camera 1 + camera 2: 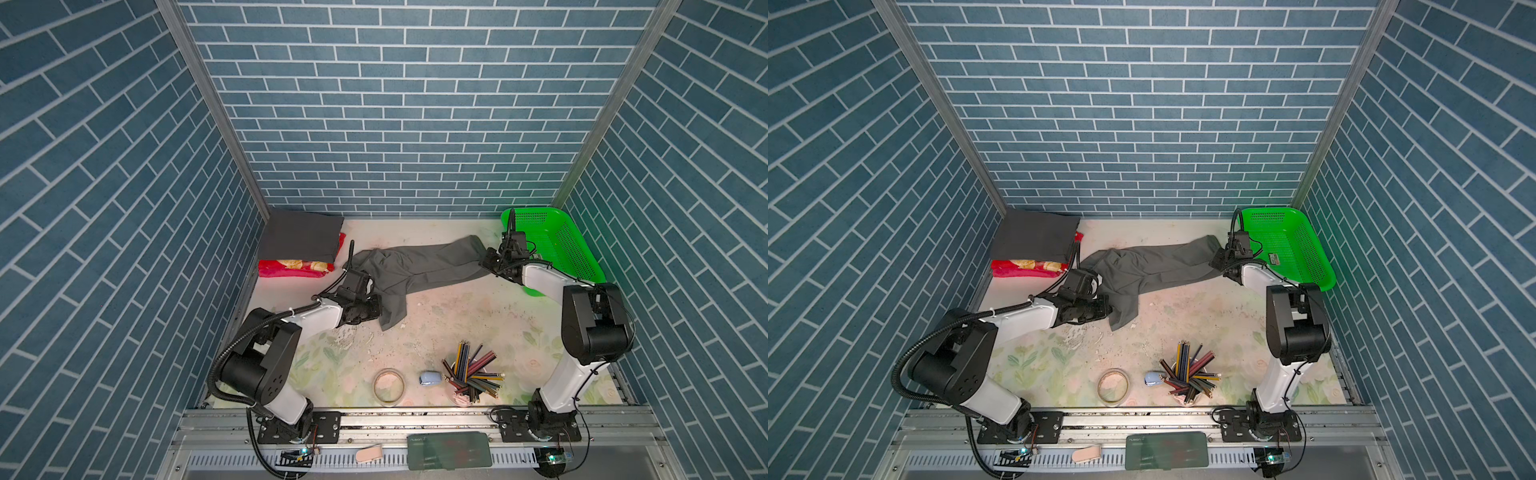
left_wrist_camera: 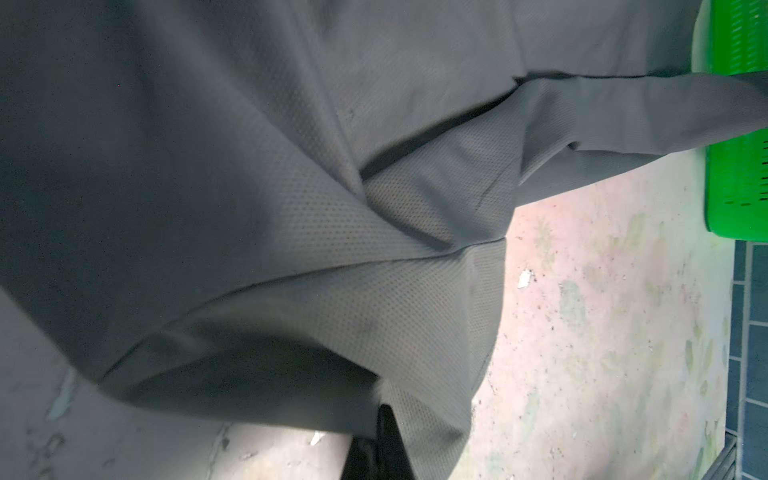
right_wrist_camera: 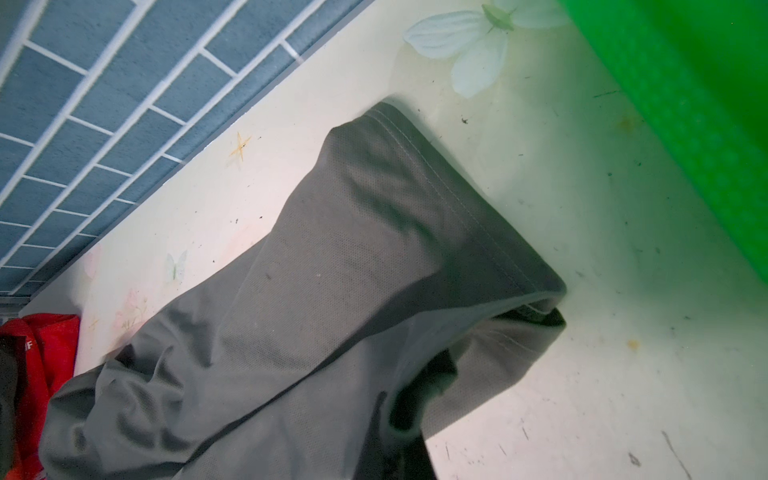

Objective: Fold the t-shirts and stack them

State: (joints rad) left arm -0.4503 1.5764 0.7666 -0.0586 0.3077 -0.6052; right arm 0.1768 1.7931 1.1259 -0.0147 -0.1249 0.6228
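Left claw (image 1: pixel 375 306) clamps the grey t-shirt (image 1: pixel 419 266) at its near edge, right claw (image 1: pixel 487 262) pinches the end beside the green basket (image 1: pixel 557 245); it's bunched across the back of the tabletop (image 1: pixel 457 328). Lift both together, pull it taut, lay flat before you fold.

We note both top views: high above front rail (image 1: pixel 415 419), facing down toward back wall (image 1: pixel 395 124), far from both end effectors, nearly same whole scene. Left wrist view: just behind left gripper (image 1: pixel 378 306), very near grey t-shirt (image 2: pixel 249 187), green basket (image 2: pixel 739 166) far ahead. Right wrist view: behind right gripper (image 1: pixel 487 267), near; basket beside. We find shirt and basket shared by all views.
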